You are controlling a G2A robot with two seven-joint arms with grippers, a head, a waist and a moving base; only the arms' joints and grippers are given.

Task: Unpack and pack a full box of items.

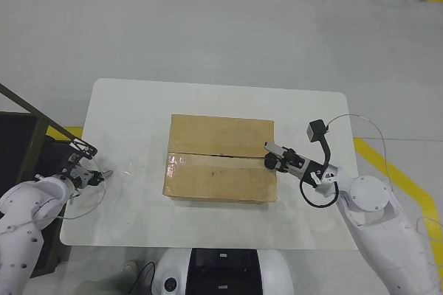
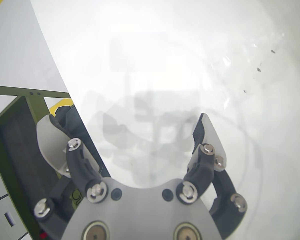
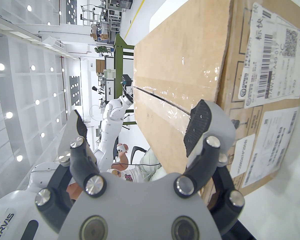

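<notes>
A closed cardboard box (image 1: 218, 157) sits in the middle of the white table (image 1: 133, 110), its two top flaps meeting in a taped seam (image 3: 162, 98). Shipping labels (image 3: 272, 71) cover its end wall. My right gripper (image 1: 269, 155) is open at the box's right end, level with the seam, one pad (image 3: 198, 126) close over the top edge. My left gripper (image 1: 96, 166) is open over the table's left edge, far from the box, nothing between its fingers (image 2: 202, 131).
A dark green frame with a black tray (image 1: 15, 147) stands just off the table's left edge, under one left finger. Bare table surface lies left of the box (image 1: 133, 162) and behind it. Yellow floor tape (image 1: 391, 173) runs at the right.
</notes>
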